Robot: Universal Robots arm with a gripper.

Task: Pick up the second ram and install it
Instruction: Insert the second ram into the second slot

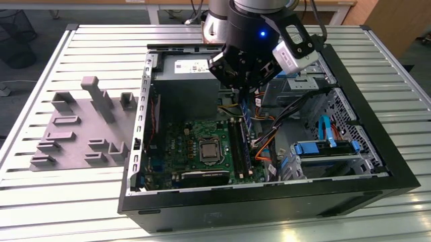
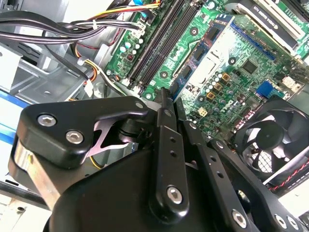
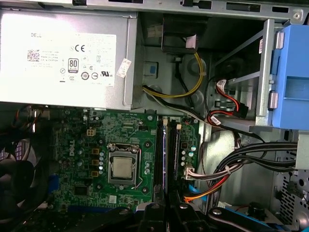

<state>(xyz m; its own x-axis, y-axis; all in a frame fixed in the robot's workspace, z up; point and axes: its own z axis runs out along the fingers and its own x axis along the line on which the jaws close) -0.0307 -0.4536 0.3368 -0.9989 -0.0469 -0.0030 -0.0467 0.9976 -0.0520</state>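
My gripper [image 1: 244, 92] hangs inside the open computer case, over the upper end of the black memory slots [image 1: 237, 147]. It is shut on the second ram [image 1: 248, 118], a thin blue strip seen nearly edge-on that slants down from the fingers toward the slots. The green motherboard [image 1: 191, 138] with its silver processor [image 1: 209, 150] lies just to the exterior view's left of the slots. In both wrist views the closed black fingers [image 2: 166, 125] [image 3: 166, 212] point at the long slots [image 2: 159, 43] [image 3: 159, 150] on the board [image 3: 72, 145].
A grey slotted fixture [image 1: 81, 131] lies on the slatted table at the exterior view's left. Inside the case are a grey power supply [image 1: 185, 83], bundled cables [image 1: 269, 136] beside the slots, a blue drive bay [image 1: 326, 148] and a black fan [image 2: 270, 140].
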